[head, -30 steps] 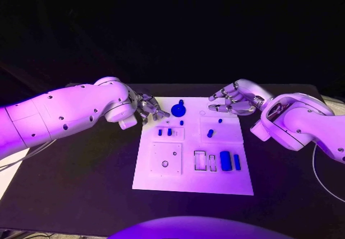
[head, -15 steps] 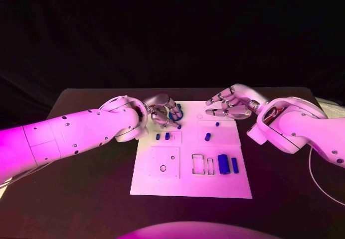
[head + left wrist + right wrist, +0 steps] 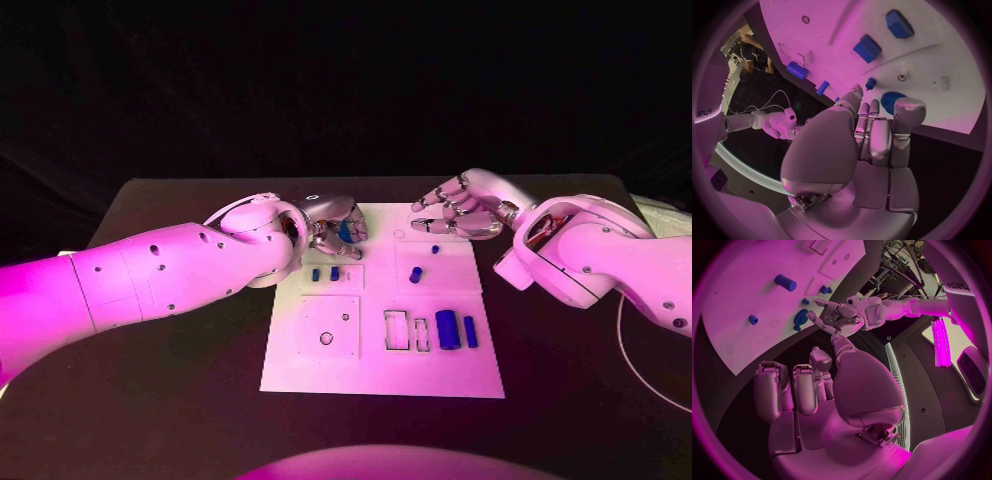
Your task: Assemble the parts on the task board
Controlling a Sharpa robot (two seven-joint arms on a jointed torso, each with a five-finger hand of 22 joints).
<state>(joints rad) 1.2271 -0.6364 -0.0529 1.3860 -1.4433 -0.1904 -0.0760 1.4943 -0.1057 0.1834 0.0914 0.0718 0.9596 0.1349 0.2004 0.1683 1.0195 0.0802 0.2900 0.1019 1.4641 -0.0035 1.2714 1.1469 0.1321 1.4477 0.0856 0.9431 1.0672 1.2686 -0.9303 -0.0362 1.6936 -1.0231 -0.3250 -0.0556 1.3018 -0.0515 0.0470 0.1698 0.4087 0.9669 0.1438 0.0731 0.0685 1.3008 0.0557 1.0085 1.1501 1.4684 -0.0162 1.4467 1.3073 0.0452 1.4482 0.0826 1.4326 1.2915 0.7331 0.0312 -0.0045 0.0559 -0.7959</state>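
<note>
The white task board [image 3: 378, 362] lies mid-table. At its far left corner lies a round blue disc part [image 3: 351, 233], also seen as the disc [image 3: 891, 99] [image 3: 801, 317]. My left hand [image 3: 332, 224] [image 3: 842, 315] bends over it, fingers [image 3: 869, 120] on one side and thumb on the other; whether they grip it I cannot tell. My right hand [image 3: 459, 209] [image 3: 811, 390] hovers at the board's far right corner, fingers curled in, holding nothing. Two small blue pegs [image 3: 325, 273], a blue cylinder [image 3: 415, 274] and two blue blocks [image 3: 457, 330] rest on the board.
A square inset plate with a hole [image 3: 329, 322] and two narrow open slots [image 3: 408, 331] sit in the board's near half. The black table [image 3: 173, 370] runs wide on both sides. Both white forearms [image 3: 159, 280] [image 3: 606, 260] flank the board.
The camera has shifted. My left hand went from the board's left edge onto the blue disc and has curled lower over it. The right hand stays put.
</note>
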